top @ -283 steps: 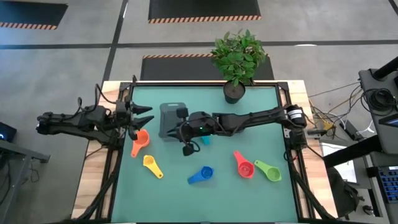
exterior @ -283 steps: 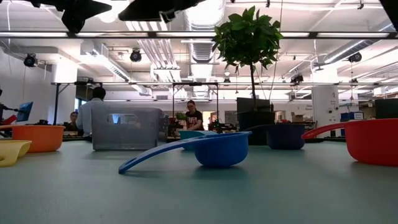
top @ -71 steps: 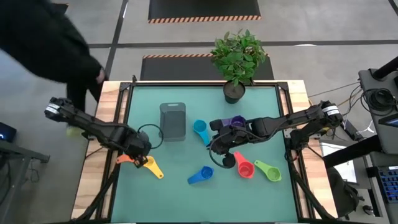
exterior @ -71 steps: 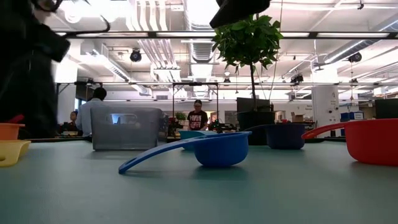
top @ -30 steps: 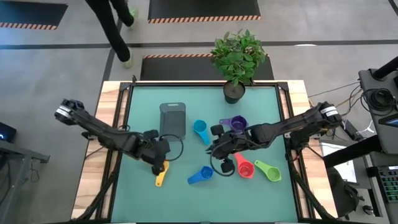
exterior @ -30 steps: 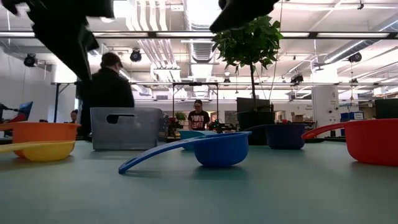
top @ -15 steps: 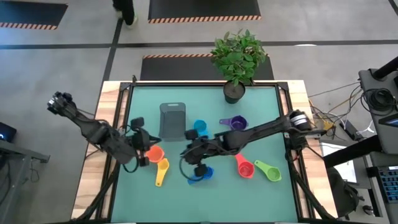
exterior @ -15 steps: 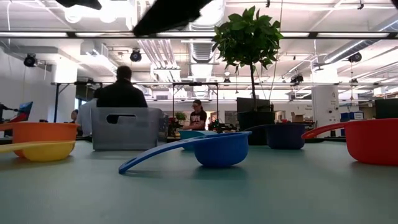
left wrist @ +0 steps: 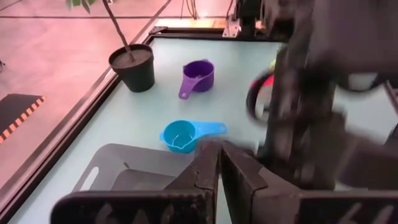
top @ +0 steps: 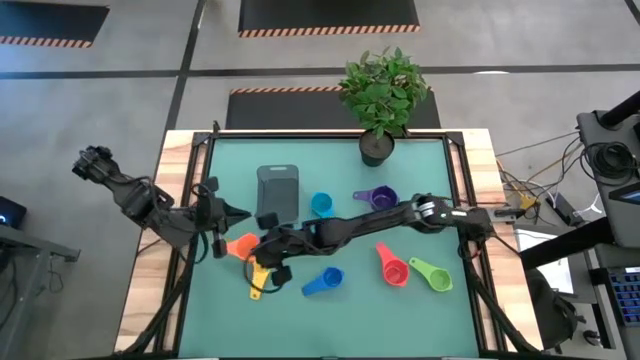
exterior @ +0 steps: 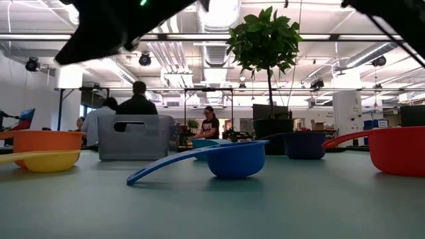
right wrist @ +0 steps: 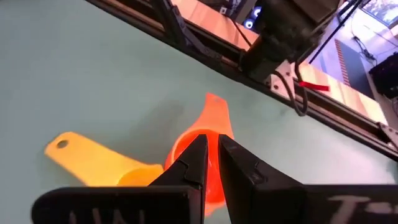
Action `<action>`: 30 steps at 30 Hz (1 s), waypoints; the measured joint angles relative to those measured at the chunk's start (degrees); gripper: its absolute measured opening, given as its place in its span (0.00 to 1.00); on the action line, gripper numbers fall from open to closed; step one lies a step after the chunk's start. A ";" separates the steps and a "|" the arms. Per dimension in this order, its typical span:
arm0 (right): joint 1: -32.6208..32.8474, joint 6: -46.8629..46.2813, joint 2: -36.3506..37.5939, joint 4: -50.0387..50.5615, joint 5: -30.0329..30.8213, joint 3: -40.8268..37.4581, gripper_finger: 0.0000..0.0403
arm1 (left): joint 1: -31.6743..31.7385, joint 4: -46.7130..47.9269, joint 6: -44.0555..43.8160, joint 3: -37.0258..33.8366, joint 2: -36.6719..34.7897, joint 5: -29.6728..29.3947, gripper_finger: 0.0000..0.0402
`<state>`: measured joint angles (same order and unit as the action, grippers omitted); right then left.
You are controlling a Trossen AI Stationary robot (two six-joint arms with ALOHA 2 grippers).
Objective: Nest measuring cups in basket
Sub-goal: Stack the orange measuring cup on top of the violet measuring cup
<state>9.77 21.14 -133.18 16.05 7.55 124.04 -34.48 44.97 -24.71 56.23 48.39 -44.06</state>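
7 cups (top: 322,281) on table, 1 basket (top: 278,190).

The right arm is being extended far across the table toward its left side, with the right gripper (top: 268,262) positioned low and its fingers nearly closed. The left arm is being held at the left edge, the left gripper (top: 232,213) fully closed.
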 joint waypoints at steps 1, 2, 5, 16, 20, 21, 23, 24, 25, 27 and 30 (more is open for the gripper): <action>-0.20 0.01 -1.37 0.25 -0.02 1.27 0.07 | 0.00 -0.16 -0.01 0.22 -0.28 0.01 0.00; -0.37 0.00 -2.70 0.31 0.00 2.41 0.07 | 0.00 -0.34 0.00 0.30 -0.56 -0.01 0.00; -0.91 -0.41 -5.97 0.27 -0.03 5.50 0.07 | 0.00 -1.04 0.00 0.32 -1.29 -0.04 0.00; -1.56 -5.39 -10.31 -0.63 -6.49 8.27 0.22 | 0.00 -2.43 -0.20 0.32 -1.82 -0.43 0.00; -1.63 -6.90 -10.75 -1.46 -6.51 8.27 0.35 | 0.02 -3.16 -0.20 0.32 -1.72 -0.45 0.00; -1.63 -7.26 -11.10 -2.31 -6.49 8.27 0.37 | 0.02 -3.28 -0.17 0.32 -1.71 -0.44 0.00; -1.74 -7.56 -12.01 -2.73 -6.49 8.27 0.42 | 0.02 -3.78 -0.15 0.32 -1.72 -0.43 0.00; -1.82 -7.99 -12.30 -3.30 -6.47 8.27 0.44 | 0.02 -4.02 -0.15 0.32 -1.74 -0.45 0.00; -1.92 -8.37 -12.45 -2.97 -6.48 8.04 0.45 | 0.02 -4.07 -0.13 0.32 -1.76 -0.43 0.00; -2.13 -9.53 -12.46 -3.21 -6.48 7.34 0.47 | 0.02 -4.15 -0.08 0.32 -1.74 -0.45 0.00; -2.41 -10.70 -12.35 -3.85 -6.49 7.16 0.49 | 0.02 -4.41 0.00 0.32 -1.74 -0.43 0.00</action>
<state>7.35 10.44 -145.53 12.20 1.06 131.20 -34.46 40.56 -24.71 56.55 46.65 -44.49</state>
